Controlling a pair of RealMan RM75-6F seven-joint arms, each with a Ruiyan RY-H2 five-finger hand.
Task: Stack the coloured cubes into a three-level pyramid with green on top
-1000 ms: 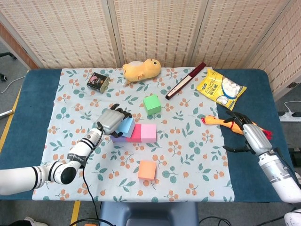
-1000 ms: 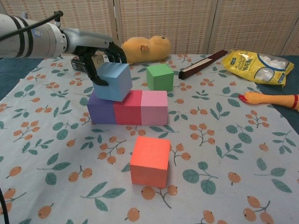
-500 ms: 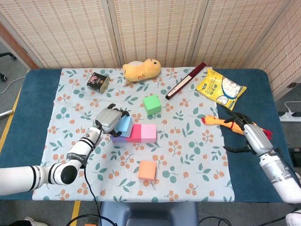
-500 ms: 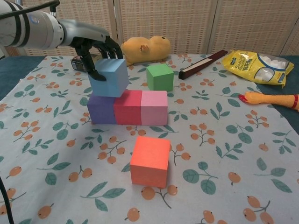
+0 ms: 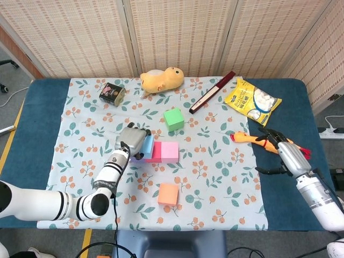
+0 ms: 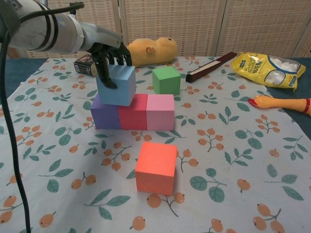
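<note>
Left hand grips the blue cube from above, fingers curled over its far top edge. Over the last second the cube has come level and now sits on the purple cube and red cube, overlapping their seam; earlier it was tilted. Second level looks begun; release not yet made. Pink cube completes the base row. Orange cube lies near, green cube far. Right hand rests far right, fingers spread, empty.

Head view looks steeply down; chest view low, close (both share cubes).
</note>
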